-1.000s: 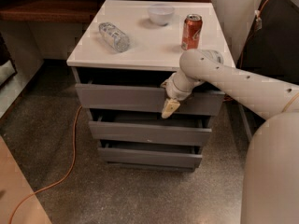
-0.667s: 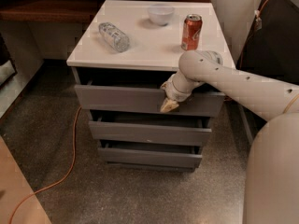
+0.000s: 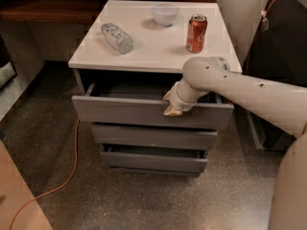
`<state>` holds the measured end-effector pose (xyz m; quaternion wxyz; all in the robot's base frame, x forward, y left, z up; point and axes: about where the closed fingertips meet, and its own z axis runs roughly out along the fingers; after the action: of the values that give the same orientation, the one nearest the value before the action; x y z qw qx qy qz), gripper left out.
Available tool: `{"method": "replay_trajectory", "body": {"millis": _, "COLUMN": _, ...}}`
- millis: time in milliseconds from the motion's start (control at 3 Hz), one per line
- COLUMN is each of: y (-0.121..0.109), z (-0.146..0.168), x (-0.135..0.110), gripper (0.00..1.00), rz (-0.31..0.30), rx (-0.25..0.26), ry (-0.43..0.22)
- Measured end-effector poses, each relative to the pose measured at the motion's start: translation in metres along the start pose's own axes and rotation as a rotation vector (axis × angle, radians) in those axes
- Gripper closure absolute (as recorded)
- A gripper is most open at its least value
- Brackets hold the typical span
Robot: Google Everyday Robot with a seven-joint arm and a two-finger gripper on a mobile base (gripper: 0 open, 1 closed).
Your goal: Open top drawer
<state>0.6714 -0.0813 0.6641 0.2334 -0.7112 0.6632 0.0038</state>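
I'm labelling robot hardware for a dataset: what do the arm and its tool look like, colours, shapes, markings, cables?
The arm is a smooth, cream-white, rounded tube with a bulbous joint and a few small dark dots along its shell; no cables show on it. Its tool, at the upper front edge of the top drawer, is tan-yellow.

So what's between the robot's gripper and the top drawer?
Nothing. In the camera view the gripper sits right at the top edge of the top drawer, on its front panel, with no gap showing. The drawer stands partly open.
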Motion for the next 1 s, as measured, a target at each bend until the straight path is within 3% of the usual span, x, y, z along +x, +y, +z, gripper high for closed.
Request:
{"method": "replay_trajectory", "body": {"millis": 333, "y": 0.018, "z": -0.005, "x": -0.005, "gripper": 1.00, "rz": 0.003, "rx": -0.011, "ry": -0.008}}
{"method": "replay_trajectory", "body": {"millis": 1000, "y": 0.060, "z": -0.015, "x": -0.008, "gripper": 1.00, "rz": 0.044, "rx": -0.040, "ry": -0.031}}
